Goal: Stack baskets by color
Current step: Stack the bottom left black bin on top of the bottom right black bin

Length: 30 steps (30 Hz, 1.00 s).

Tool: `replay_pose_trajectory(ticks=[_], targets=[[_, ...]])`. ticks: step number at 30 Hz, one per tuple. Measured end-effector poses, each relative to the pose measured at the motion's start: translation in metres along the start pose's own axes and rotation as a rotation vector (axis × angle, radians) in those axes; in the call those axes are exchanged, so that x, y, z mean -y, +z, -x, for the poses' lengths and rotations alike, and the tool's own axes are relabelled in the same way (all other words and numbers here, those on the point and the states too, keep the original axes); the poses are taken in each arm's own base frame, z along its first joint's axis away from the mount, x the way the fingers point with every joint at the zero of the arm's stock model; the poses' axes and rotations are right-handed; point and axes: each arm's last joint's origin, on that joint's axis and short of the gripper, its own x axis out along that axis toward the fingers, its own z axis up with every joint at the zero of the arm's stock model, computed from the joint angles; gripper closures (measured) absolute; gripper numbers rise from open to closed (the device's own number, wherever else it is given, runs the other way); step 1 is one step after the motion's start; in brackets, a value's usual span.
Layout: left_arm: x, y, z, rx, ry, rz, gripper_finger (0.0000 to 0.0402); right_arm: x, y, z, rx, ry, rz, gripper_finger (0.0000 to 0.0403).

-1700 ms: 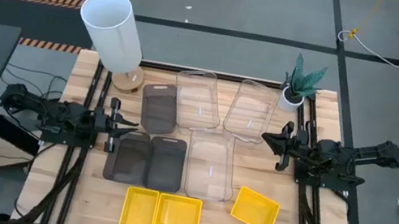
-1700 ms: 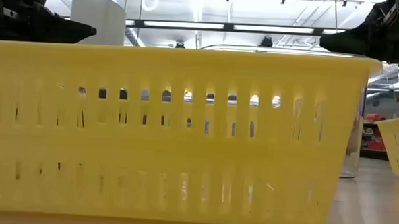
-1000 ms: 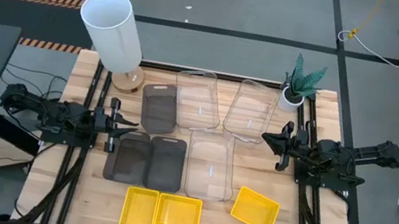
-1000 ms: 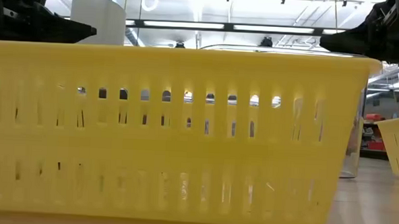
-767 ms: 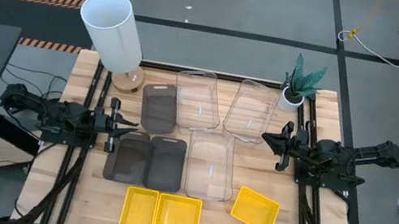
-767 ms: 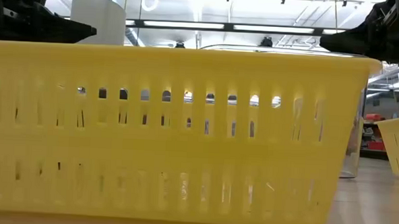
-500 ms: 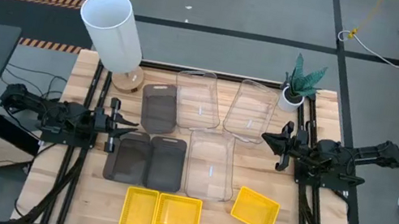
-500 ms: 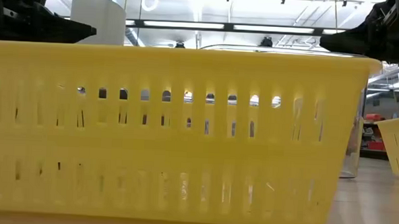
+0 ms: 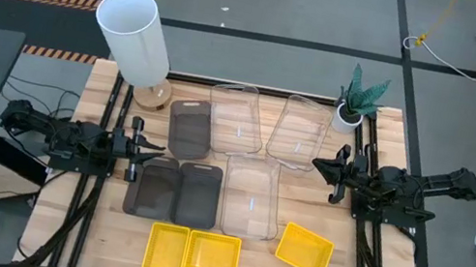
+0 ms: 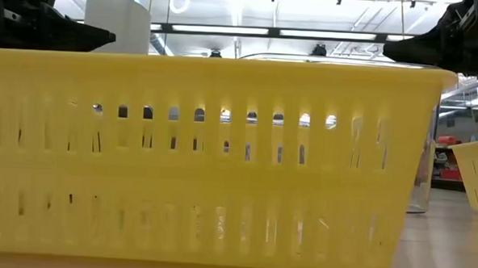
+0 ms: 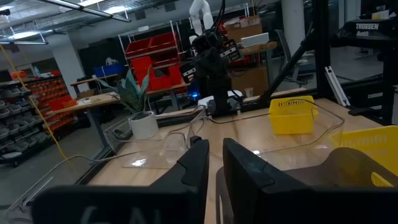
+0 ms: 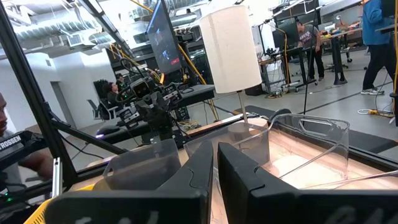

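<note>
Baskets: nine lie spread on the wooden table (image 9: 57,210), none stacked.
Yellow baskets: two sit side by side at the near edge, one (image 9: 165,251) touching the other (image 9: 214,255); a third (image 9: 305,249) lies tilted toward the near right corner, apart from them. In the low view the slotted wall of one yellow basket (image 10: 206,157) fills nearly the whole picture.
Grey baskets: two stand side by side left of the middle, one (image 9: 150,187) beside the other (image 9: 198,194); a third (image 9: 188,129) lies just behind them, toward the far edge.
Clear baskets: two lie along the far edge, one (image 9: 236,118) and another (image 9: 300,133) beside it; a third (image 9: 252,198) sits in the middle, next to the grey pair.
Left gripper (image 9: 136,149): hovers at the left edge of the table, beside the grey baskets, holding nothing; in its wrist view the two fingers (image 11: 198,165) stand nearly together with only a thin gap.
Right gripper (image 9: 339,174): hovers at the right edge, just beside the far right clear basket, holding nothing; its fingers (image 12: 202,168) are likewise almost together.
White cylinder (image 9: 133,36): stands on a round base at the far left corner.
Potted plant (image 9: 356,99): stands at the far right corner.
People: figures show in the room behind, in the right wrist view.
</note>
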Motion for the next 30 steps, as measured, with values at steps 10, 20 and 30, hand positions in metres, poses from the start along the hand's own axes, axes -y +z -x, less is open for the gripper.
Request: replay_pose_trajectory(ticks=[10,20,30], targets=[[0.0000,-0.0001,0.0000,0.000,0.000,0.000,0.0344,0.0000,-0.0001,0.0000,0.000,-0.001,0.000,0.0373],[0.0001,-0.0001,0.0000,0.000,-0.001,0.000,0.0347,0.0000,0.0001,0.0000,0.000,0.000,0.000,0.0373],[0.0001,-0.0001,0.0000,-0.001,0.000,0.000,0.0347,0.0000,0.0000,0.0000,0.000,0.000,0.000,0.0373]])
